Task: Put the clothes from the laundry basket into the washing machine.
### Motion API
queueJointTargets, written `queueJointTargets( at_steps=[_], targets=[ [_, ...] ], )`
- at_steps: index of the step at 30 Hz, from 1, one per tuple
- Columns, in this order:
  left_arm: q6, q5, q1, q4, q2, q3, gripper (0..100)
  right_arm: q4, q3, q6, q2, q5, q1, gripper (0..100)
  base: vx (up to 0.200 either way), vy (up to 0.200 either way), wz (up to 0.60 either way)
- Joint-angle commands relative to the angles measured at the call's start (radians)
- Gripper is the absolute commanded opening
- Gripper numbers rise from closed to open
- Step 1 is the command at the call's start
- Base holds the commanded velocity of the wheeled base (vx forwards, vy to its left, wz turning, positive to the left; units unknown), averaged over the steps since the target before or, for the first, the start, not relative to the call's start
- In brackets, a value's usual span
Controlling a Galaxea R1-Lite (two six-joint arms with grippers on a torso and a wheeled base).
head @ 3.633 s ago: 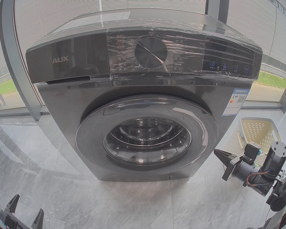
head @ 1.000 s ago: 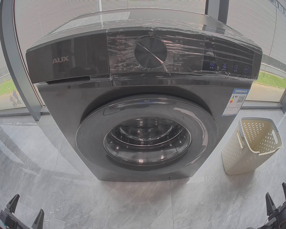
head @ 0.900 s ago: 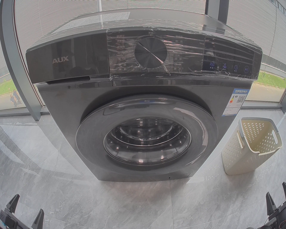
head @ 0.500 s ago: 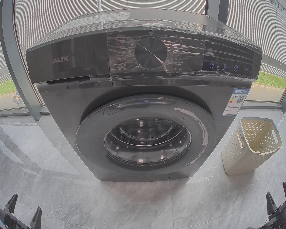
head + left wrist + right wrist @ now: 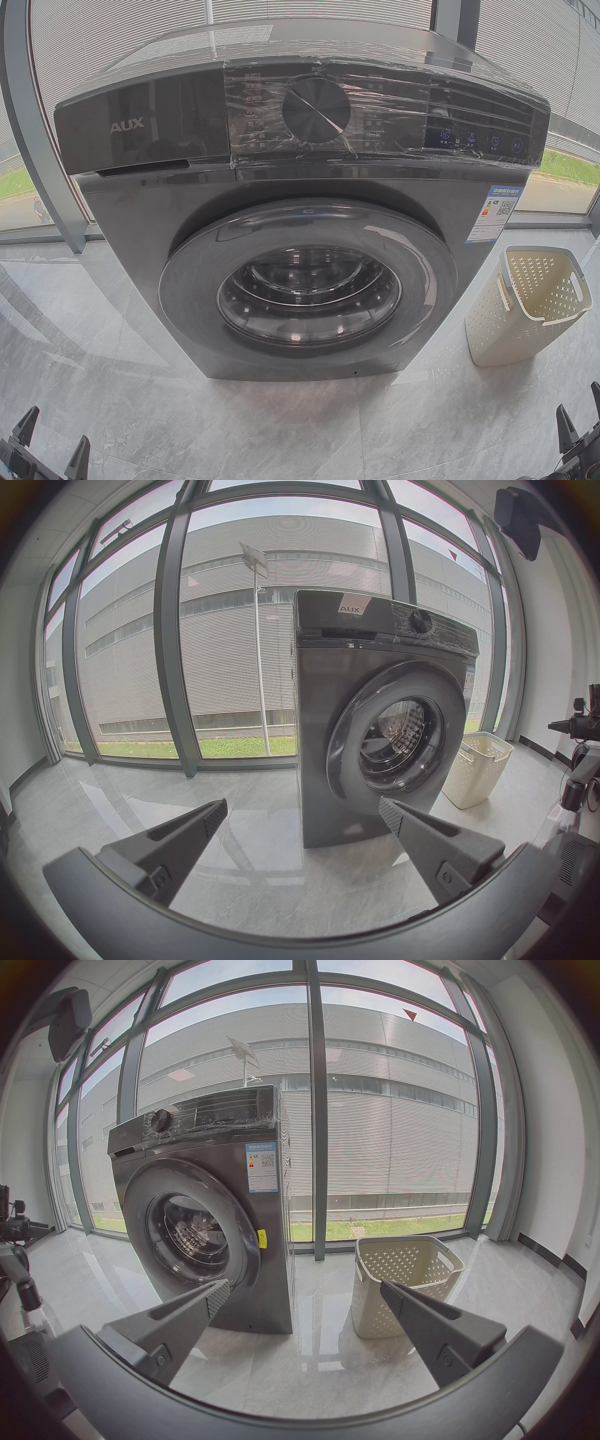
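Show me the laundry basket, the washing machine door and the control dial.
laundry basket (image 5: 500, 325), head view, perforated outer wall.
washing machine door (image 5: 187, 294), head view, grey outer ring.
control dial (image 5: 316, 110), head view, knob centre.

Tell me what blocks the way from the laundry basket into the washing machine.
The washing machine has its round door shut over the drum, which bars the way. Nothing else visible stands between it and the laundry basket. No clothes show in the basket.
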Motion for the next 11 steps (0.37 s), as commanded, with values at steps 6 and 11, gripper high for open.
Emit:
queueJointTargets(
  at_steps=[6, 11],
  targets=[
    [-0.009, 0.0, 0.002, 0.0, -0.017, 0.018, 100, 0.004, 0.014, 0.0, -0.013, -0.006, -0.002, 100, 0.0, 0.0, 0.0],
    [-0.003, -0.001, 0.0, 0.0, -0.017, 0.018, 100, 0.004, 0.014, 0.0, -0.013, -0.007, -0.002, 100, 0.0, 0.0, 0.0]
  ],
)
